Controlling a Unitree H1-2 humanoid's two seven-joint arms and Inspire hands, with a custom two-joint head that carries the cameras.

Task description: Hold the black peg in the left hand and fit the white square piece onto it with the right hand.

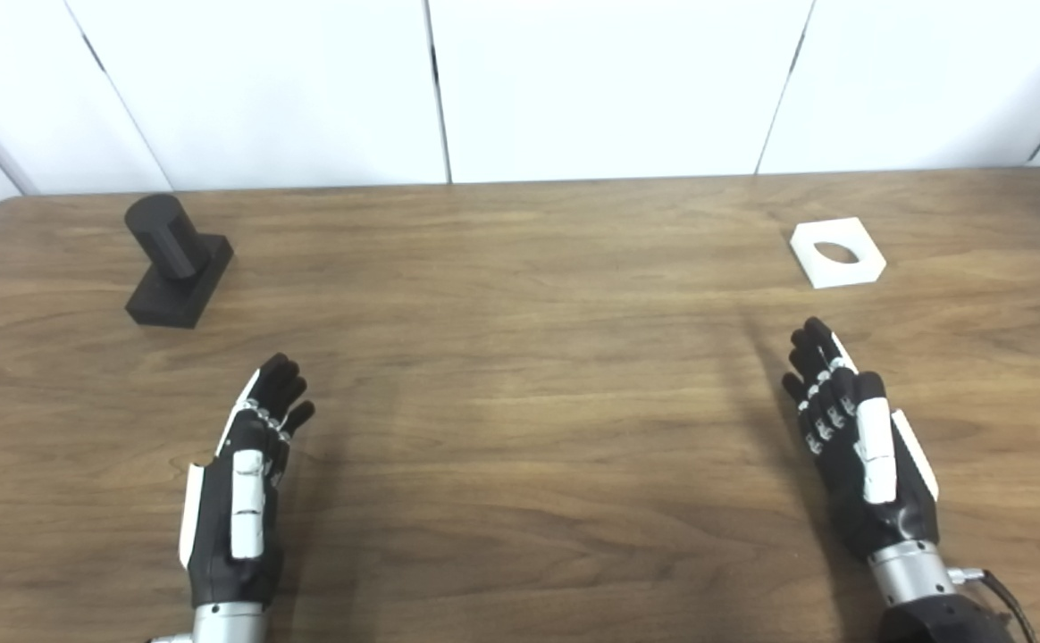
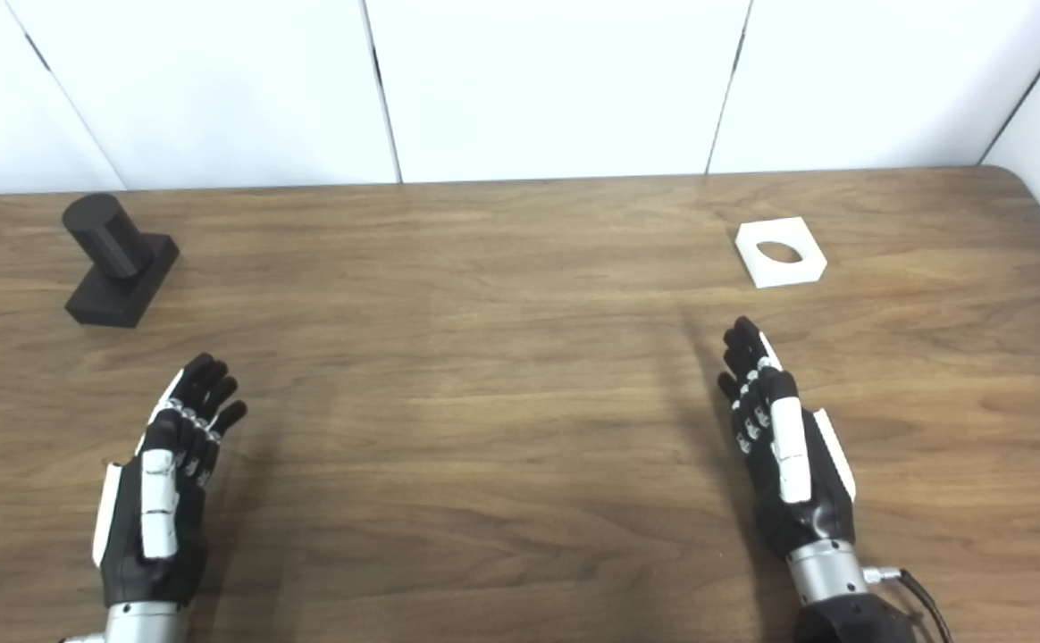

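Two task pieces, both lying free on the desk [image 1: 520,295]. Black peg [image 1: 167,234]: round post upright on a square black base, near the far left corner. White square piece [image 1: 837,253]: flat, with a round hole through its middle, near the far right corner, well apart from the peg. Left hand [image 1: 247,482]: near the front edge, fingers extended, holding nothing. Right hand [image 1: 855,446]: near the front edge on the right side, fingers likewise spread and empty, just short of the white piece.

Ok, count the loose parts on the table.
2. The black peg stands at the far left; the white square piece lies flat at the far right. Nothing looks hidden.
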